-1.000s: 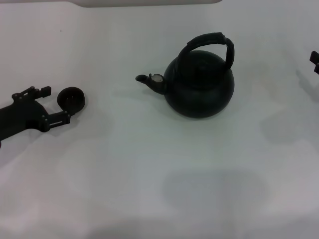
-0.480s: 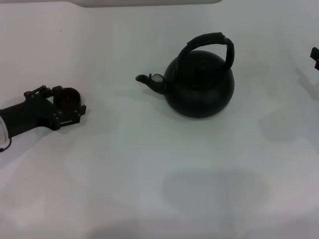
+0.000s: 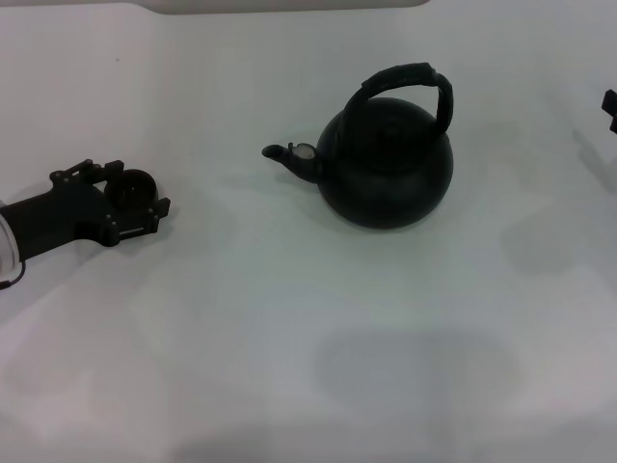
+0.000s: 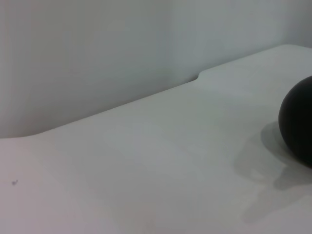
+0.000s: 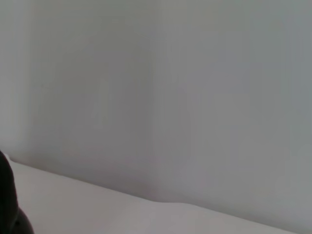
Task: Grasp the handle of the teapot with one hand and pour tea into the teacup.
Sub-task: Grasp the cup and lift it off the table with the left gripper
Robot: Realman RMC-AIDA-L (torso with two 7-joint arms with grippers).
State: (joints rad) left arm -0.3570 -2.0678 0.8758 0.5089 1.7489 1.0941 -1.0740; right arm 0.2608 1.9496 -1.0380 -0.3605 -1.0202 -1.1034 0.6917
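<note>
Left gripper (image 3: 135, 198): low over the table at the robot's left, fingers either side of the teacup, still open; arm running off the left edge.
Teacup (image 3: 136, 185): small, round, dark; sits between the left gripper's fingers, rim partly visible from the head view, well apart from the teapot.
Teapot (image 3: 386, 162): round matte-black body, upright on the table, right of centre and toward the far side; by far the largest object.
Spout (image 3: 289, 156): short, points toward the robot's left, toward the teacup side; pale spot near its base.
Handle (image 3: 405, 85): thick black arch over the teapot's top, free, nothing touching it.
Right gripper (image 3: 609, 108): only a small black part at the right edge of the head view, well apart from the teapot; open or closed, cannot tell.
Table (image 3: 308, 338): pale, smooth; soft shadows near the front edge and beside the teapot.
Left wrist view: table surface, far edge with a notch, plain wall (image 4: 97, 53) behind; dark rounded body of the teapot (image 4: 297, 122) at one edge with its shadow.
Right wrist view: mostly plain wall (image 5: 195, 97), strip of table below, a dark rounded sliver at one corner, too little to identify.
</note>
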